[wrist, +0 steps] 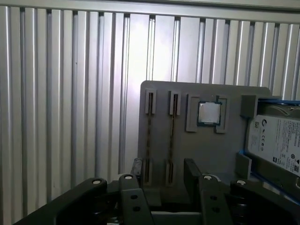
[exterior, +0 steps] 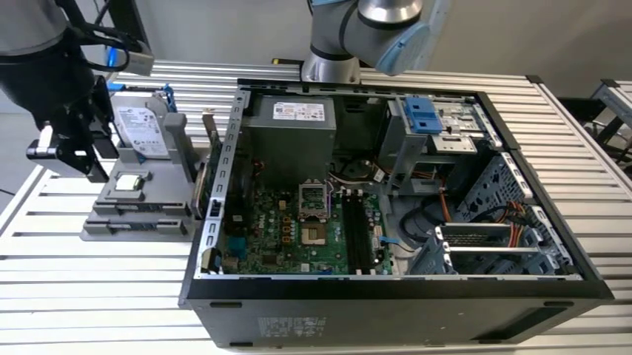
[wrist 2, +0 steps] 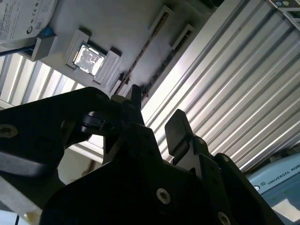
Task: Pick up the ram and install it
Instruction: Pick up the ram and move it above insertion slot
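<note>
**Open gripper held over the ram in its holder**

A slatted metal table was occupied by an open computer case, and a pale printed sticker was seen on its dark outer wall. Inside the case, a white printed label was borne by the grey power supply. Beside the case, toward the exterior view's left, a grey holder was set on the table. A silver hard drive was lodged at one end of the holder, and a white label dense with print and marks was carried on its face. The gripper was held above the holder with its fingers spread apart and nothing gripped. The ram was seen edge-on as a thin dark strip, stood in a narrow slot of the holder. A like strip was stood in the slot just beside it, and both slots were framed between the fingers in the first wrist view. A small square silver processor chip was seated in a recess between the slots and the hard drive.
</note>
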Robot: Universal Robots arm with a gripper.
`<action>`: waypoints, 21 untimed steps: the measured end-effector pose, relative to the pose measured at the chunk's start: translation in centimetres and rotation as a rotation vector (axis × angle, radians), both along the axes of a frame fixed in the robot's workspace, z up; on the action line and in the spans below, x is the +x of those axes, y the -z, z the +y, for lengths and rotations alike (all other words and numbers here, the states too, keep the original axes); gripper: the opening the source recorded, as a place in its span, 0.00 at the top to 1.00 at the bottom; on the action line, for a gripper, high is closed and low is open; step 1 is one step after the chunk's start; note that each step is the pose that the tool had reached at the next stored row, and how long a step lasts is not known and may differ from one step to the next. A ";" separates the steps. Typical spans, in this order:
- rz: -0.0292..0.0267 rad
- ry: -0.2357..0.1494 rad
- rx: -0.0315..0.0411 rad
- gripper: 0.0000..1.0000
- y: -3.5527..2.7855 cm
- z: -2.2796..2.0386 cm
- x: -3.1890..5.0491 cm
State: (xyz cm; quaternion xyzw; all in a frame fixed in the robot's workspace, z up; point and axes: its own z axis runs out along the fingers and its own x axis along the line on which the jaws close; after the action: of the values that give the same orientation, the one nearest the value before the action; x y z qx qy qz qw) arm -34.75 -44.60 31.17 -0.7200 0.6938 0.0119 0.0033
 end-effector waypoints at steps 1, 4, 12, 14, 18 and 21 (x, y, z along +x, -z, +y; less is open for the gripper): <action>0.0000 0.000 0.0000 0.00 0.18 0.00 0.00; 0.0000 0.001 -0.0001 0.00 0.73 -0.01 0.00; 0.0001 0.005 -0.0001 0.00 2.09 -0.11 0.02; 0.0000 0.006 0.0000 0.00 2.43 -0.12 0.02; 0.0001 0.008 -0.0001 0.00 3.14 -0.13 0.03; -0.0001 0.010 0.0001 0.00 3.60 -0.13 0.04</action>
State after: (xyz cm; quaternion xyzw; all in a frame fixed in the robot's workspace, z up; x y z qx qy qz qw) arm -34.71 -44.73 27.57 -0.7166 0.6974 0.0119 0.0034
